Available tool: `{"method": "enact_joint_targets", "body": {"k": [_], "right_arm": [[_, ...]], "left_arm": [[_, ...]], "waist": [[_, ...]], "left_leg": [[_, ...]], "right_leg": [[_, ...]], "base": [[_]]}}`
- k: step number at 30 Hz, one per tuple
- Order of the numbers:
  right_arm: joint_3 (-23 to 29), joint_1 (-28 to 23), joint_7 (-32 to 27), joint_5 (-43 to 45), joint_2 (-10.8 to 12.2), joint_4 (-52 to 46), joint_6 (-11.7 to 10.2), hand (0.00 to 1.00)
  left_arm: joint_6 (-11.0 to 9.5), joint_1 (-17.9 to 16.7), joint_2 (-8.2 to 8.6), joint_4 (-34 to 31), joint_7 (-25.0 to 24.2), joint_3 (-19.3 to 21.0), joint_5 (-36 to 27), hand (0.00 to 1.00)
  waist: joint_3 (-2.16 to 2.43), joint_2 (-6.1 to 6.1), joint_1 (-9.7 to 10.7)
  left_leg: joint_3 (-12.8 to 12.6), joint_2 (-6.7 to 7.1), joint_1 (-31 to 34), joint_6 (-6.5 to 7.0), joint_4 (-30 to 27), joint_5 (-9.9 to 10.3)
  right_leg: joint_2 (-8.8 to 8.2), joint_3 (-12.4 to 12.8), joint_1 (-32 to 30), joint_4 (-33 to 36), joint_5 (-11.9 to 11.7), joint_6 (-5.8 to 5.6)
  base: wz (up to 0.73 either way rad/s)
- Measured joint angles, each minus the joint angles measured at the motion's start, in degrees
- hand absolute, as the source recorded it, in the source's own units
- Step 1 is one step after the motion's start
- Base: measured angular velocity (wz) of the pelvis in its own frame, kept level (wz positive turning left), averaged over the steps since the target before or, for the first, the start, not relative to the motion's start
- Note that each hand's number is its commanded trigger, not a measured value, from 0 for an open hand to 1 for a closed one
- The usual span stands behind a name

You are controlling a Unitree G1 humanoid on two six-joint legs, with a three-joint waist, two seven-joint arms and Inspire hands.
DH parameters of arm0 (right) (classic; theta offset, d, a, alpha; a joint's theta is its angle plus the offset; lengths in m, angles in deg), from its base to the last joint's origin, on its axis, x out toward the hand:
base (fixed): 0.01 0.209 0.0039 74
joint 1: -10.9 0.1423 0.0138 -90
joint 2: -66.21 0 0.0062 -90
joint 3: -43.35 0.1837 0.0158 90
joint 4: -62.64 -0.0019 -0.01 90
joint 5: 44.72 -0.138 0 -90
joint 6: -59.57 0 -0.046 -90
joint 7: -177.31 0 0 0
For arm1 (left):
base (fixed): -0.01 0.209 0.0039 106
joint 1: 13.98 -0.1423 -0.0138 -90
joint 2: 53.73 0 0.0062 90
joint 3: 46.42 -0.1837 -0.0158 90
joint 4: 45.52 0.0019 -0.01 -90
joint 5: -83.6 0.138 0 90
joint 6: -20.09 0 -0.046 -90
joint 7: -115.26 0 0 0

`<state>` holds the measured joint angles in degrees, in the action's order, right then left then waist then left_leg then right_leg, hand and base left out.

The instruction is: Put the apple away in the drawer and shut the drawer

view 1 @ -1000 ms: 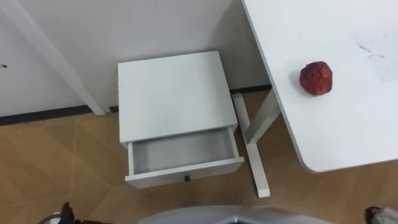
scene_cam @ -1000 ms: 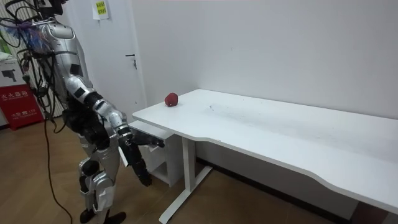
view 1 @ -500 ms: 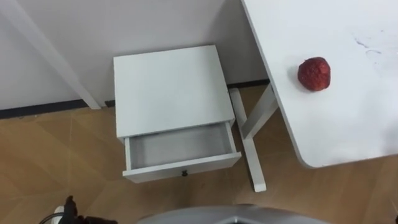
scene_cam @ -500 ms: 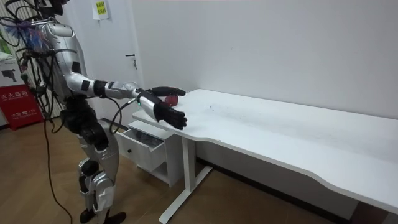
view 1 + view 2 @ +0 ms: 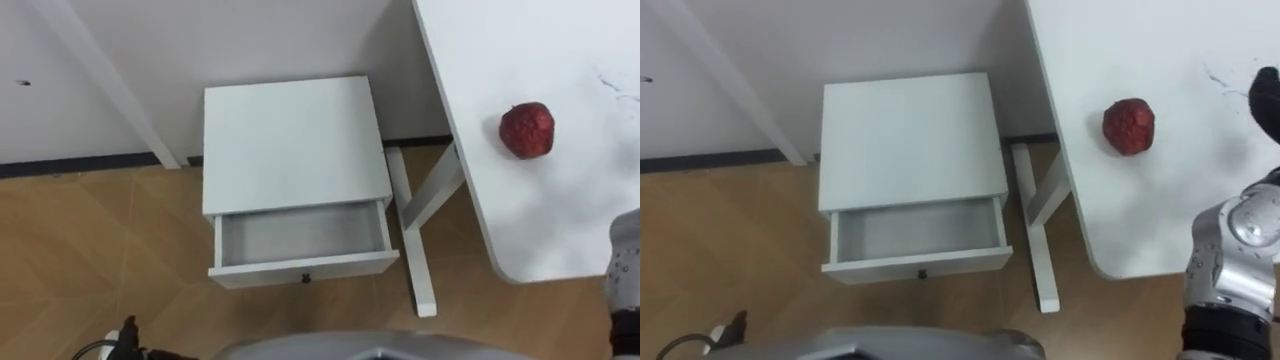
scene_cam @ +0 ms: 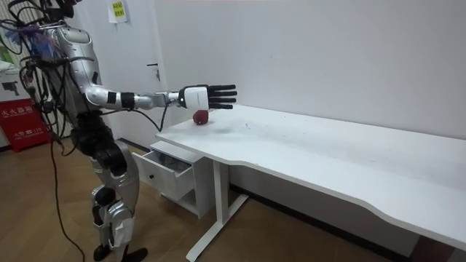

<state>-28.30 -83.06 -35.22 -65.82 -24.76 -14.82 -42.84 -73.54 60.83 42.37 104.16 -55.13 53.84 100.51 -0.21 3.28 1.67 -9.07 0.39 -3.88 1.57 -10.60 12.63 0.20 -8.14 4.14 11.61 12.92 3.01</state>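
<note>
A dark red apple (image 5: pixel 527 129) lies on the white table (image 5: pixel 560 220), near its left edge. In the room view the apple (image 6: pixel 201 116) sits just below my right hand (image 6: pixel 212 96), which is held out above the table with straight, spread fingers and holds nothing. A dark fingertip of that hand (image 5: pixel 1267 100) shows to the right of the apple (image 5: pixel 1129 126). The small white nightstand (image 5: pixel 292 140) stands by the wall, and its drawer (image 5: pixel 303 238) is pulled out with nothing in it. A dark bit of my left hand (image 5: pixel 126 335) shows at the bottom edge.
The table's white leg and foot (image 5: pixel 417 250) stand just right of the drawer. A white door frame (image 5: pixel 110 85) runs down the wall on the left. I stand on wood floor (image 5: pixel 90 250) in front of the nightstand.
My right arm has swung up from beside my body, and the hand now hovers over the table by the apple. The eye views have shifted a little.
</note>
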Motion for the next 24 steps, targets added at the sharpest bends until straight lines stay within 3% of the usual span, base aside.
{"method": "enact_joint_targets", "body": {"k": [8,16,24], "right_arm": [[-3.3,-0.1,5.9,7.2,-0.1,0.0,0.0,0.00],[-12.2,-0.1,13.7,7.7,-0.1,1.9,0.0,0.00],[-13.3,-0.1,18.9,8.0,-0.1,2.6,0.1,0.00]], "left_arm": [[0.1,-0.4,-0.42,0.0,-0.6,-1.3,-0.1,0.00],[-0.2,0.3,-0.81,-0.5,-0.4,-4.8,0.1,0.00],[-0.5,0.0,-1.24,-0.6,0.0,-5.0,0.1,0.00]], "waist": [[-0.20,0.34,-0.3],[-0.03,-0.32,-0.5],[-0.01,-0.30,-0.5]], "left_leg": [[0.5,0.03,0.1,0.00,0.0,0.0],[0.5,-0.06,0.2,0.00,-0.1,0.0],[0.8,0.00,0.2,0.03,-0.1,0.0]], "right_leg": [[-0.04,-0.3,0.1,-0.2,0.0,0.00],[0.02,-0.6,0.2,-1.1,-0.5,-0.03],[-0.05,-0.9,0.7,-1.1,-0.6,-0.09]], "base": [[0.00],[0.00],[0.01]]}}
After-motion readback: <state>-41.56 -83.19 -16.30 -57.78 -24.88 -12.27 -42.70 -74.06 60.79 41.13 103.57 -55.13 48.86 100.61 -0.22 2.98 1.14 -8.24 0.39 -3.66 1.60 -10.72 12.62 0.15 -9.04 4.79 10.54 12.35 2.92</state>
